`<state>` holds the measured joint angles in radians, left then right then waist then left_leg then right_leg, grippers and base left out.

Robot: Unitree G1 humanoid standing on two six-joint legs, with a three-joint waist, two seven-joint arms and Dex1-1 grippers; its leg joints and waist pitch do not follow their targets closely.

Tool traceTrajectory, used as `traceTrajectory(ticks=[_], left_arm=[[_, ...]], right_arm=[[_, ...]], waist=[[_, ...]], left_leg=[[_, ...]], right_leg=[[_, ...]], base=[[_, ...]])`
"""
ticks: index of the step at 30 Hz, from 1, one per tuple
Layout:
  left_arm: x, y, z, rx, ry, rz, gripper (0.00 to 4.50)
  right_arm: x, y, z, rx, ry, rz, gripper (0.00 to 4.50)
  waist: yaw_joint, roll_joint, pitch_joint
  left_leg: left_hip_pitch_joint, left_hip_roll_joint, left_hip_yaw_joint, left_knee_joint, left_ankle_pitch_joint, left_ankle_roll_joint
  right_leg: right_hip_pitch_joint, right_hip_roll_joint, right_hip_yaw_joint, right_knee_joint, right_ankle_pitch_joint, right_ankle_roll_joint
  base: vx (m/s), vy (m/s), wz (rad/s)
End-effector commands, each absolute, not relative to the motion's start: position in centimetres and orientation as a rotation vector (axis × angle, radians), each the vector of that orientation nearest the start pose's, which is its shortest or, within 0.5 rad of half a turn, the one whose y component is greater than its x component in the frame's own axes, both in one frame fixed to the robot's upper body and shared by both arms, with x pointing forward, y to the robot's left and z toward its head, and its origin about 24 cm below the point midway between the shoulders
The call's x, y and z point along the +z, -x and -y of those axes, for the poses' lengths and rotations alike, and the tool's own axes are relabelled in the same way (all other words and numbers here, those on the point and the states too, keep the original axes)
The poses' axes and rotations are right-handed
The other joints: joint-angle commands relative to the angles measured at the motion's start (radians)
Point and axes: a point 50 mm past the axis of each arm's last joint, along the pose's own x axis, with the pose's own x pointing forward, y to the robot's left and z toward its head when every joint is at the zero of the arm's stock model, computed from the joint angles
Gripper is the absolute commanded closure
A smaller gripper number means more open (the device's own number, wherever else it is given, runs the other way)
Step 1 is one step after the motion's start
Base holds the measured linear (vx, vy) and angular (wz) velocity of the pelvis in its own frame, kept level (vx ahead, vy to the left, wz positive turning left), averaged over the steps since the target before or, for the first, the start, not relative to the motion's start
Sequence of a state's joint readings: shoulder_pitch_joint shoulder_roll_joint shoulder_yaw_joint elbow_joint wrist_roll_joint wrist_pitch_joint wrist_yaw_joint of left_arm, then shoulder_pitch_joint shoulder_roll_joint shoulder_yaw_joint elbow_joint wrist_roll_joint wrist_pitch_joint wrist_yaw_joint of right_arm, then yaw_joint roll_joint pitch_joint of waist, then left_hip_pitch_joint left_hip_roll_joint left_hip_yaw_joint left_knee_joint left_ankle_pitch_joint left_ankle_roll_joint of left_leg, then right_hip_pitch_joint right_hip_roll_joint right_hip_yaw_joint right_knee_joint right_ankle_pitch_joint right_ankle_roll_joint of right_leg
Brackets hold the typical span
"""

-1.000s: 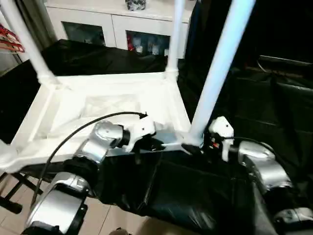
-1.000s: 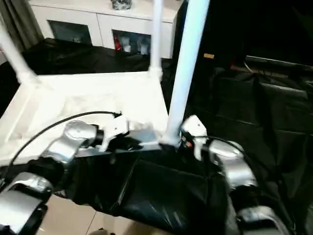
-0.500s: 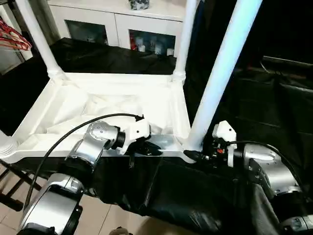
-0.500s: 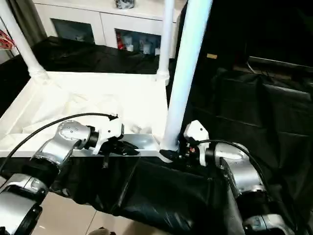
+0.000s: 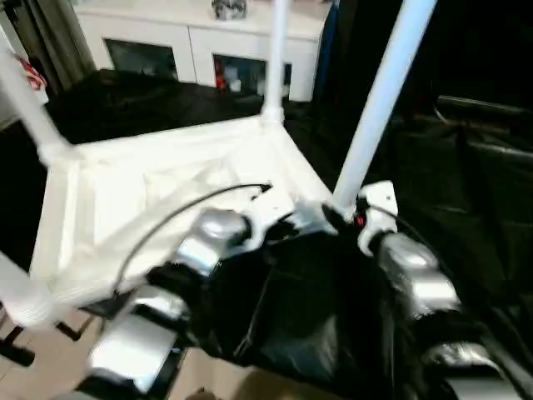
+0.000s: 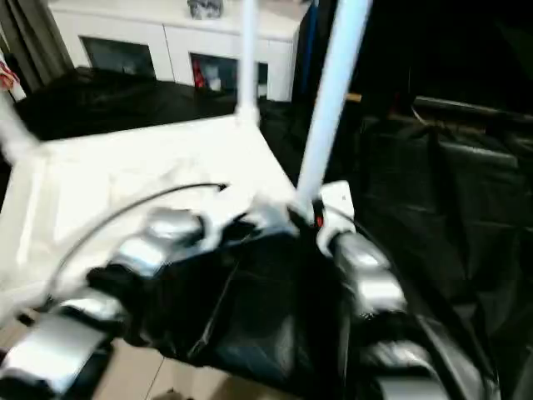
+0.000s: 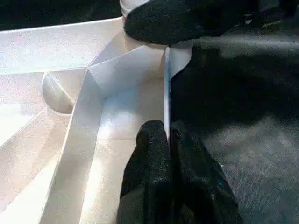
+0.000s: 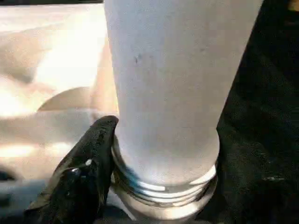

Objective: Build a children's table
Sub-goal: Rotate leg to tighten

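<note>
The children's table top (image 5: 125,208) lies upside down with its ribbed underside up on a black-draped surface. White legs stand up from its corners. My left gripper (image 7: 167,130) is shut on the thin near rim (image 7: 167,93), close to the near right corner. My right gripper (image 5: 337,218) grips the base of the near right leg (image 5: 379,100). One black finger (image 8: 88,163) presses against the leg's (image 8: 173,84) threaded collar; the other finger is hidden behind the leg. The far leg (image 5: 275,58) and a left leg (image 5: 25,108) stand in their sockets.
A white cabinet with glass doors (image 5: 191,50) stands behind the table. Black cloth (image 5: 308,308) covers the support under my forearms and the furniture at the right (image 5: 466,167). Pale floor (image 5: 50,367) shows at the lower left.
The table top has swung round against the cabinet, its near right corner moving away from me with both grippers on it. My right gripper's jaws closed in on the leg's base.
</note>
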<state>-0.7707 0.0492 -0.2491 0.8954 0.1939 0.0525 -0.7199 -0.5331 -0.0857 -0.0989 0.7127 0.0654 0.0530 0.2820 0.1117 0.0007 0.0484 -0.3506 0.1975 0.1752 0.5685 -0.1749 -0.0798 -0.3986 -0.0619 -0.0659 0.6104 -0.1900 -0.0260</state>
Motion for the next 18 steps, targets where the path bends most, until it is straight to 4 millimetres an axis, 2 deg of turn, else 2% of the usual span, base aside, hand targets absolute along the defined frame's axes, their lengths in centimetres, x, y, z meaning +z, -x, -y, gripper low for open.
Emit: traceTrajectory(ticks=[1, 2, 4, 6, 7, 10, 13, 18], left_arm=[[5.5, -34.1, -1.4, -1.047, -0.379, -0.258, 4.50], [5.5, -34.0, -1.2, -1.050, -0.383, -0.253, 4.50], [5.5, -33.9, -1.3, -1.054, -0.388, -0.252, 4.50], [5.4, -34.0, -1.8, -1.056, -0.390, -0.253, 4.50], [5.3, -34.0, -2.2, -1.066, -0.390, -0.253, 4.50], [5.2, -33.8, -3.1, -1.106, -0.387, -0.252, 4.50], [4.9, -33.3, -4.3, -1.198, -0.396, -0.261, 4.50], [4.8, -32.7, -6.4, -1.313, -0.414, -0.276, 4.50]], right_arm=[[1.8, -33.7, 9.8, 0.390, -0.072, -0.283, 1.75], [2.0, -33.9, 9.5, 0.390, -0.039, -0.260, 1.40], [2.2, -34.0, 9.4, 0.403, -0.043, -0.241, 1.05], [2.5, -33.9, 9.2, 0.456, -0.094, -0.225, 1.00], [2.6, -33.8, 9.2, 0.496, -0.102, -0.218, 0.69], [2.7, -33.4, 9.6, 0.581, -0.050, -0.204, 0.60], [2.7, -33.0, 10.7, 0.677, 0.017, -0.193, 0.49], [3.2, -32.1, 12.9, 0.860, 0.089, -0.187, 0.49]], waist=[[0.001, -0.008, -0.064], [0.000, -0.011, -0.065], [0.000, -0.011, -0.063], [0.000, -0.012, -0.061], [0.000, -0.010, -0.060], [-0.004, -0.013, -0.060], [-0.005, -0.015, -0.061], [-0.007, -0.014, -0.056]], left_leg=[[-0.003, 0.025, -0.008, -0.054, -0.131, 0.048], [-0.004, 0.026, -0.007, -0.052, -0.125, 0.052], [-0.006, 0.024, -0.006, -0.052, -0.133, 0.061], [-0.004, 0.025, -0.007, -0.053, -0.150, 0.072], [-0.003, 0.026, -0.007, -0.055, -0.164, 0.073], [-0.007, 0.026, -0.008, -0.056, -0.169, 0.075], [-0.011, 0.025, -0.008, -0.053, -0.151, 0.085], [-0.005, 0.029, -0.006, -0.054, -0.176, 0.090]], right_leg=[[0.054, -0.084, 0.049, -0.078, -0.167, -0.175], [0.055, -0.083, 0.050, -0.075, -0.135, -0.181], [0.057, -0.083, 0.048, -0.076, -0.125, -0.186], [0.057, -0.082, 0.048, -0.079, -0.144, -0.185], [0.056, -0.083, 0.048, -0.082, -0.171, -0.181], [0.060, -0.084, 0.047, -0.083, -0.193, -0.174], [0.063, -0.086, 0.046, -0.083, -0.190, -0.176], [0.056, -0.083, 0.046, -0.089, -0.242, -0.176]], base=[[0.000, 0.000, 0.00], [0.000, 0.000, 0.00], [0.000, 0.000, 0.00], [0.000, 0.000, 0.00], [0.000, 0.000, 0.00], [0.000, 0.000, 0.00], [0.000, 0.000, 0.00], [0.000, 0.000, 0.00]])
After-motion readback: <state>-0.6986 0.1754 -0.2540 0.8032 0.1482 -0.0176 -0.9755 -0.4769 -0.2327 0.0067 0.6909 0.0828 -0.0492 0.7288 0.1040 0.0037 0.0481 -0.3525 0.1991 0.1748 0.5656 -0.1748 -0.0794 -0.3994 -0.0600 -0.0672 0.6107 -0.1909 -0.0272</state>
